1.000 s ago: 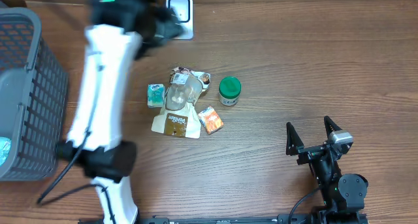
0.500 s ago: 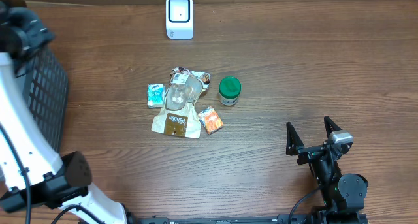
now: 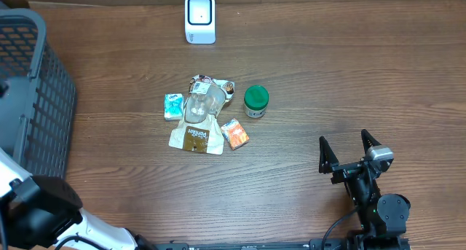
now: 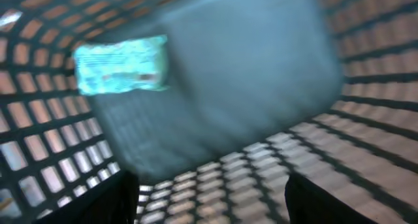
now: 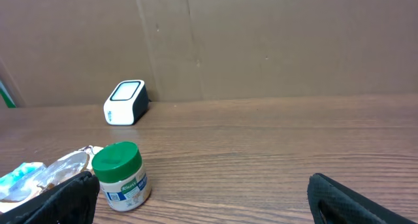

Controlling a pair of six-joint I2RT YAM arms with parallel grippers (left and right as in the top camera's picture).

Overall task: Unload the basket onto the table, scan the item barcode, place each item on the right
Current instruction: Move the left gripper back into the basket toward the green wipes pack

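White-and-black left arm (image 3: 44, 210), black right arm (image 3: 368, 188)

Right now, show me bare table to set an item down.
Bare wood: right of the jar, beyond the right hand; between scanner and packets; between basket and packets. Crowded only at the packets, jar close beside.

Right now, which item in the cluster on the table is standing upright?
The green-lidded jar, on the cluster's right side; the teal packet, orange packet and pouch all lie flat.
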